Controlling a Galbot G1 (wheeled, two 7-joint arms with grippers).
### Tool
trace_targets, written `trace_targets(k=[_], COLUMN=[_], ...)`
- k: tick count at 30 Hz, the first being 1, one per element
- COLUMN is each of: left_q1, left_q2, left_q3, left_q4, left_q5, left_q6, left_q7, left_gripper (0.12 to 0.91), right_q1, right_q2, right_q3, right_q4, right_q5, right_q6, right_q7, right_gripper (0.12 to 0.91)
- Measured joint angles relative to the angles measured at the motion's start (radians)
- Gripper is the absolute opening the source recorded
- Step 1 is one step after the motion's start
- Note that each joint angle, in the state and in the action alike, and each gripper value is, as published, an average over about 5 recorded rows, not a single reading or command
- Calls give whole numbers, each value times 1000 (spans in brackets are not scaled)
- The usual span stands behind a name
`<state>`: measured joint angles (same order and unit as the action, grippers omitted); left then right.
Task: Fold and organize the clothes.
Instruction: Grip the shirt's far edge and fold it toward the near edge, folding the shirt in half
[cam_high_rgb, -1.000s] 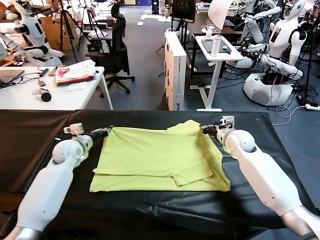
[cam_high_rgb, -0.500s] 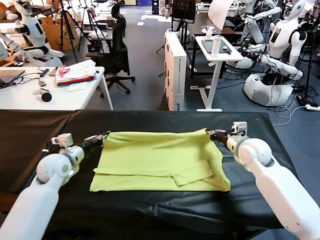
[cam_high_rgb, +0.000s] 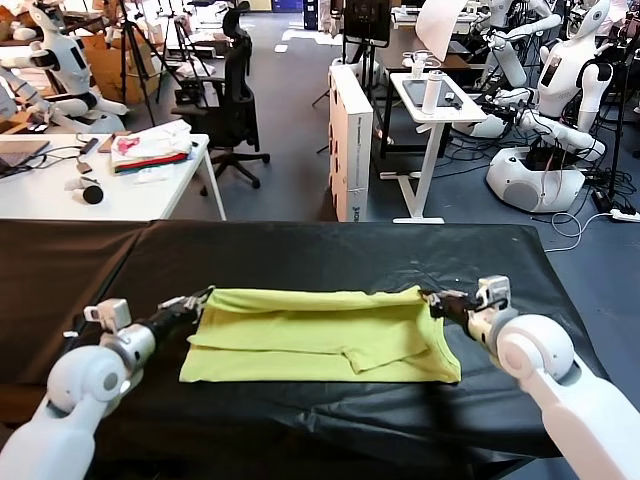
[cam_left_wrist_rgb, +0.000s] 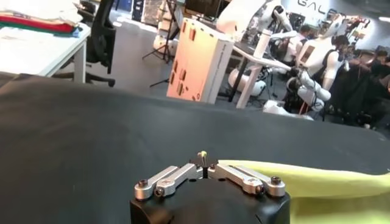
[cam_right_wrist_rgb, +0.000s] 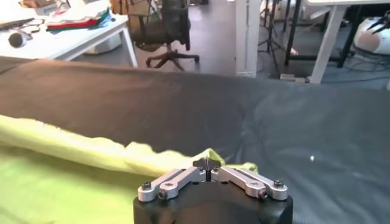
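Pulling T-shirt (cam_high_rgb: 320, 330) edge nearer.

The T-shirt (cam_high_rgb: 320, 335) across the middle of the frame is soft, matt lime cotton cloth, lying in loose folds on a black table cover (cam_high_rgb: 300, 255) that looks like smooth, slightly shiny plastic, faintly creased. The arms at the lower corners have smooth, glossy white plastic shells, and each wrist view shows brushed metal finger links (cam_left_wrist_rgb: 244, 178) bolted to a matt black housing (cam_right_wrist_rgb: 213, 204).
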<state>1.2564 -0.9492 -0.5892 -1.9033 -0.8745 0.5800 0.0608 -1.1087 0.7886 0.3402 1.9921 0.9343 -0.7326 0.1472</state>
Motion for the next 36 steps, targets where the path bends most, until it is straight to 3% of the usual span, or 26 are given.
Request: trace_targets(k=[27,30,32,36], left_q1=[158,169,177,194], left_q2=[-43,-46,-48,-49], left_q3=[-72,-77,-84,-105], left_q4=[-74,-84,-95,-121], left_q5=[13,15,16,16], left_q6=[-2,6,13,20], left_q7=[-7,-17,-27,-36], left_gripper=[150,172,242,477], right_q1=[-85,-93,-100,-104], right_q2=[-1,-4,-6,-2], right_q3=[24,36,47,69], right_q4=[3,12,19,25], right_q5=[-5,-3,-1,0], right_q6=[-3,-3,-3,1], right_q7=[-5,-6,-7,-11], right_gripper=[164,296,429,656])
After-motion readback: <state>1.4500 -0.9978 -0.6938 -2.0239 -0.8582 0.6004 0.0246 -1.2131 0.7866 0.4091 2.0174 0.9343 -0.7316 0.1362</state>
